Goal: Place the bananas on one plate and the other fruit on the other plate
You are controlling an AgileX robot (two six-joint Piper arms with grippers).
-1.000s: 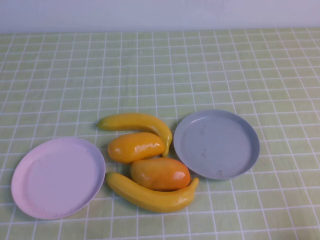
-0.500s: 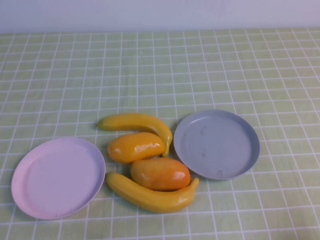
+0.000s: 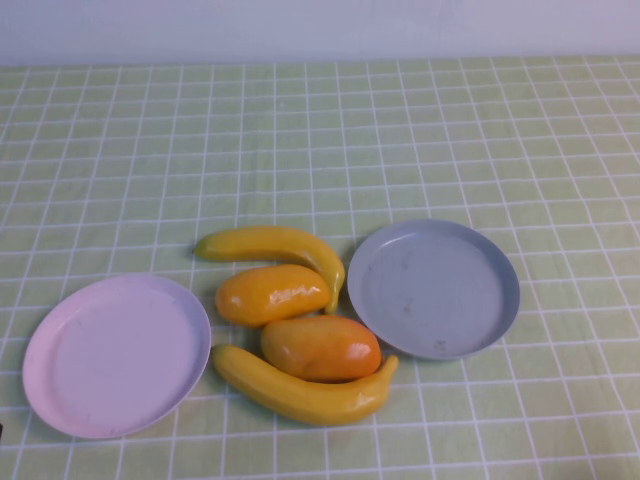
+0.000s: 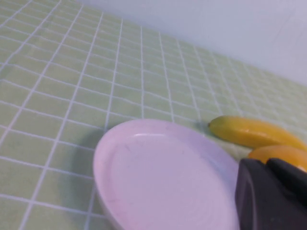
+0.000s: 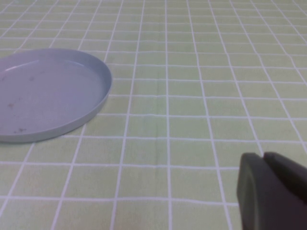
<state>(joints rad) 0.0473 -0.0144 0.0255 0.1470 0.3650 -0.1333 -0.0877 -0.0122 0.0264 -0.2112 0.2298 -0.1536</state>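
I see a tabletop [image 3: 450, 120] covered in pale green cloth with a white grid. The bananas [image 3: 300, 395] are glossy yellow, the other fruit [image 3: 320, 347] orange-yellow. One plate [image 3: 433, 289] is grey-blue, the other plate [image 3: 115, 355] pale pink. The left gripper [image 4: 271, 196] and right gripper [image 5: 271, 191] look black, each at the tabletop's near edge.

The left gripper [image 4: 271, 196] and right gripper [image 5: 271, 191] are cut by the picture edges. The far banana [image 4: 249, 132] is partly cut; the mango [image 4: 280, 155] partly hidden.
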